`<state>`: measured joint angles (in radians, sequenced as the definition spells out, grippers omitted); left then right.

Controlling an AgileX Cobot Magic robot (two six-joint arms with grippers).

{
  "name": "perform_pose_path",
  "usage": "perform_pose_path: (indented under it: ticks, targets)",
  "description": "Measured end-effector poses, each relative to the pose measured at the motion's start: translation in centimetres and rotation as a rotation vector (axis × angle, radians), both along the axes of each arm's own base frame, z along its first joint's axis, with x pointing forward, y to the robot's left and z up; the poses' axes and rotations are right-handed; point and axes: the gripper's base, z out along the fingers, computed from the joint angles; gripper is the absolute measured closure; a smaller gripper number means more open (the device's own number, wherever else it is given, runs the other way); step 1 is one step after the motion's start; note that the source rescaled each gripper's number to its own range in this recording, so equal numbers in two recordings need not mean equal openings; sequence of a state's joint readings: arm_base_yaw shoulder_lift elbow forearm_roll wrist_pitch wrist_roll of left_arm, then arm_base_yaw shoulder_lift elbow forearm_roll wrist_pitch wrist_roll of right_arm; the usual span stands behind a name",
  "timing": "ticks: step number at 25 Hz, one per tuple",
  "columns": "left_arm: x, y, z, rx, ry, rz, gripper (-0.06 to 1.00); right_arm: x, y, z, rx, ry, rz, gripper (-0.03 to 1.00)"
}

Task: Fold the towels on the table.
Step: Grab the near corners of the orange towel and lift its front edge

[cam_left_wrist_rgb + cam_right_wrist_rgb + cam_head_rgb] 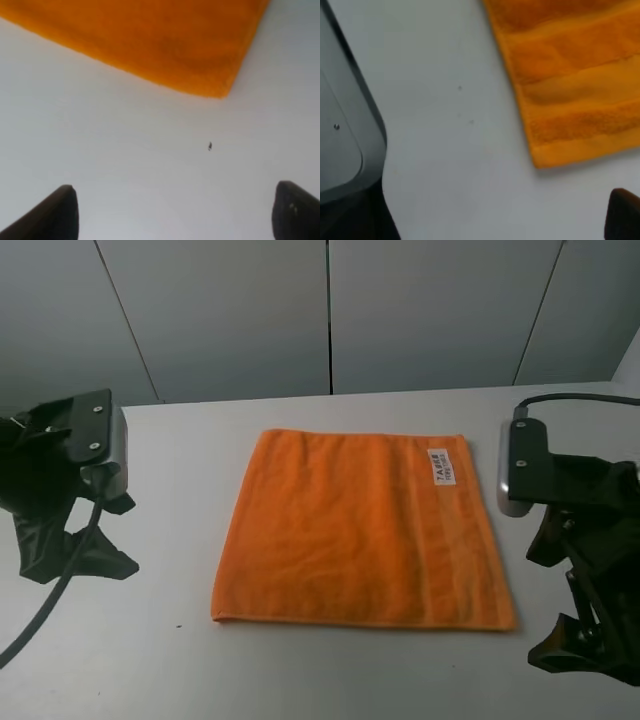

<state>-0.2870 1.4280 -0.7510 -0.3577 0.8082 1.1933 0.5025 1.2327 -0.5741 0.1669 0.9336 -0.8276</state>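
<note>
Evidently nothing is folded yet: the bright orange square terry towel (360,530) lies flat on the plain white bench (150,660), left hand (175,215) spread empty, right hand (590,640) likewise.

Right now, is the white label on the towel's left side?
No, the white label sits by the far right corner of the towel.

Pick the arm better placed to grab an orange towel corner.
Right, probably: the right fingers sit close to the near-right corner of the bright orange terry cloth towel; the left fingers stand farther from their corner.
</note>
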Motion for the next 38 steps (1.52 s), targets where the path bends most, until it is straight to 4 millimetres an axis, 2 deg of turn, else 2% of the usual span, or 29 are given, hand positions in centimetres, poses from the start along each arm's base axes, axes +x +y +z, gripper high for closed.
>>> perform_pose_path:
  ticks: [6, 10, 14, 18, 26, 31, 38]
  targets:
    - [0.1, -3.2, -2.9, 0.257, -0.028, -0.200, -0.04, 0.8, 1.8, -2.5, -0.049, 0.019, 0.086, -0.03]
    - [0.5, -4.8, -4.1, 0.237, -0.069, -0.191, -0.04, 1.6, 2.2, -4.0, -0.070, 0.026, 0.087, -0.03]
    - [0.9, -5.5, -4.2, 0.186, -0.102, -0.147, -0.04, 2.1, 2.5, -4.9, -0.074, 0.017, 0.083, -0.03]
    - [0.9, -5.8, -4.8, 0.182, -0.088, -0.144, -0.04, 2.6, 2.7, -5.1, -0.055, -0.023, 0.066, -0.03]
    - [-0.9, -8.5, -7.0, 0.203, -0.017, -0.237, -0.04, 2.8, 2.8, -5.1, -0.045, -0.043, 0.059, -0.03]
    - [-0.9, -9.3, -7.4, 0.184, 0.011, -0.177, -0.04, 2.8, 2.9, -5.2, -0.027, -0.048, 0.039, -0.03]
    - [-1.0, -9.5, -7.6, 0.170, 0.026, -0.120, -0.04, 2.6, 2.8, -5.5, -0.026, -0.051, 0.044, -0.03]
